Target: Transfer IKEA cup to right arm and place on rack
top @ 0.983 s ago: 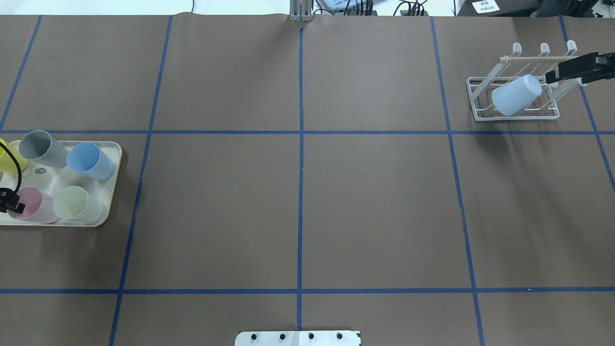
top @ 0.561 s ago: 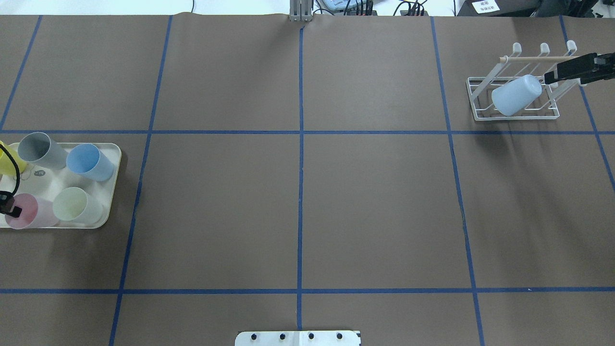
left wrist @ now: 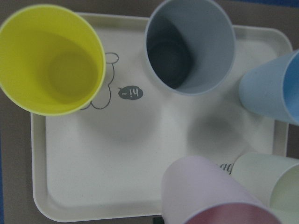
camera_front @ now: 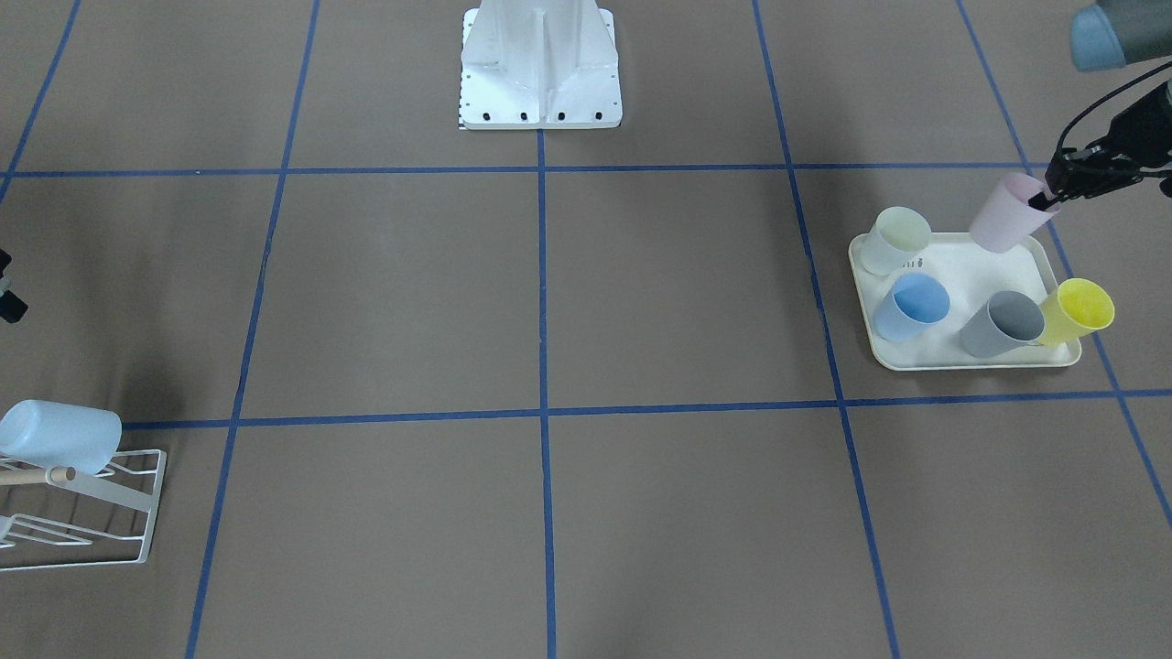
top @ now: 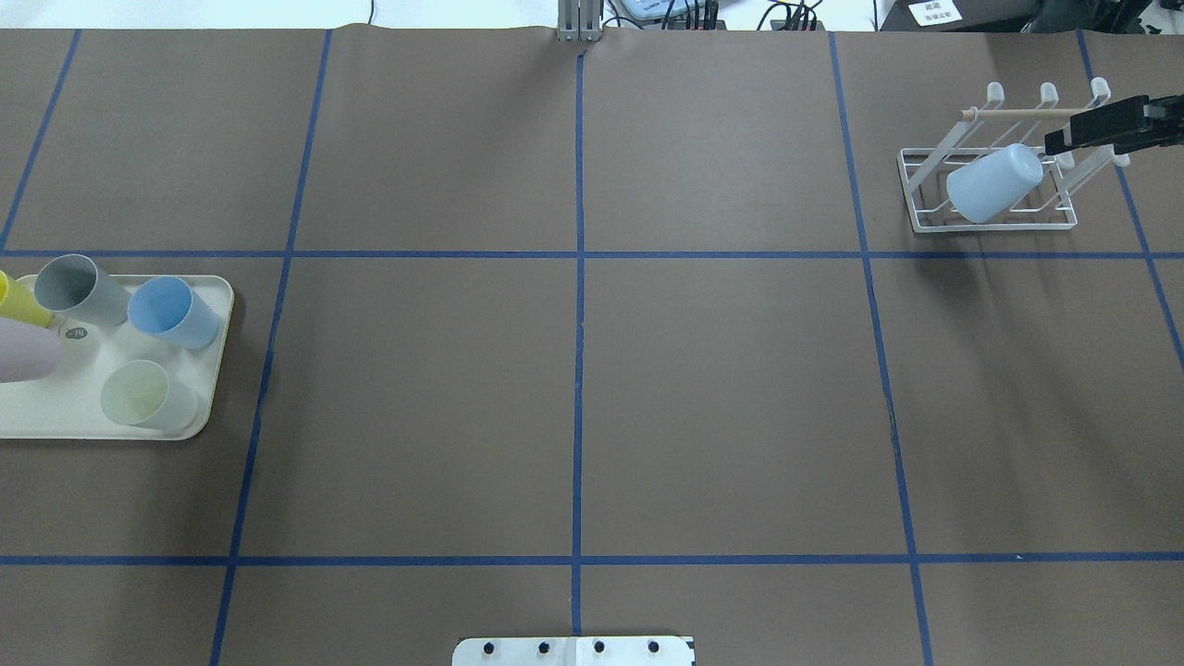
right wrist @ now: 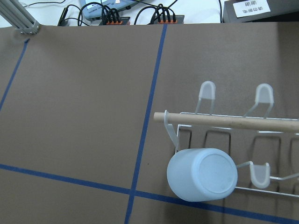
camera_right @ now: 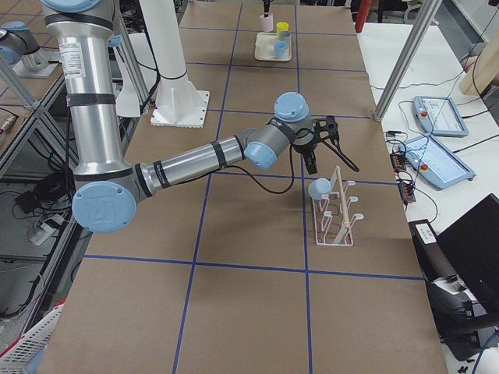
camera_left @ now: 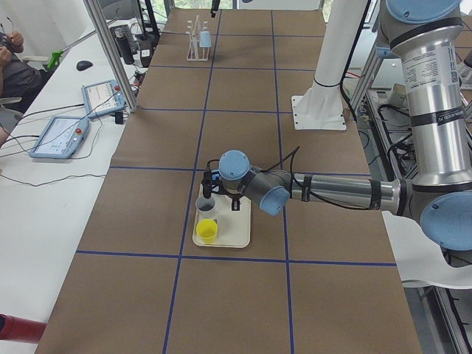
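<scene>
Step in hand is pickup ahead of the handover. Left gripper (camera_front: 1047, 195) is clenched on the rim of the pink cup (camera_front: 1005, 218), which hangs tilted and clear above the tray (camera_front: 961, 275), over its robot-side corner. The yellow, grey, blue and pale green cups stand on the tray. The rack (right wrist: 224, 122) is at the other end of the table, well apart from the tray, with a pale blue cup (top: 994, 183) already hung on it. Right gripper (top: 1054, 141) hovers there too, far from the tray; it's open. Next, by the look of it: the left arm carries the pink cup away from the tray toward mid-table and presents the body with the rim grip out of the way, while the right arm comes over to meet it. Versus a second ago: the pink cup was standing on the tray with the gripper at its rim and is now lifted off. The right gripper has barely moved and the tray has nudged a touch.
</scene>
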`<state>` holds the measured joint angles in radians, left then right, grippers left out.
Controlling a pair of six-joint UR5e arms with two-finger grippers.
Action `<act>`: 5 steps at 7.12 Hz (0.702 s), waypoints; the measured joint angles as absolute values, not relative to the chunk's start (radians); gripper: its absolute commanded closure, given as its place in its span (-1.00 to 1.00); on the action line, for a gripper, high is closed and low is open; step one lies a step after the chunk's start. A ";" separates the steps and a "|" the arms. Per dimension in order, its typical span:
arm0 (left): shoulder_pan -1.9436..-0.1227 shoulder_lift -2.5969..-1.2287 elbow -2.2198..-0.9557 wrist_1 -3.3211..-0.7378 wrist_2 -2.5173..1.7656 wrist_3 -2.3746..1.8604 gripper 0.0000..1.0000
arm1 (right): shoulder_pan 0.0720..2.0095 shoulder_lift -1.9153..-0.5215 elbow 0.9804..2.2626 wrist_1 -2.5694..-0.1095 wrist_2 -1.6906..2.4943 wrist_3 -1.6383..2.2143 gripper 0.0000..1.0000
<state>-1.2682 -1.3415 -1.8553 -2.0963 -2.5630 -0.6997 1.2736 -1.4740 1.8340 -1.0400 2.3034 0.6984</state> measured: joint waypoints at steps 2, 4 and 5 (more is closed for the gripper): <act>-1.283 -1.404 -1.963 -2.111 -2.601 -0.986 1.00 | 1.270 -1.476 1.888 -1.007 2.320 0.817 -0.98; -1.252 -1.555 -2.016 -2.212 -2.604 -1.377 1.00 | 1.215 -1.468 1.906 -0.786 2.350 1.093 -0.98; -1.210 -1.635 -2.017 -2.283 -2.599 -1.557 1.00 | 1.180 -1.463 1.908 -0.659 2.355 1.226 -0.98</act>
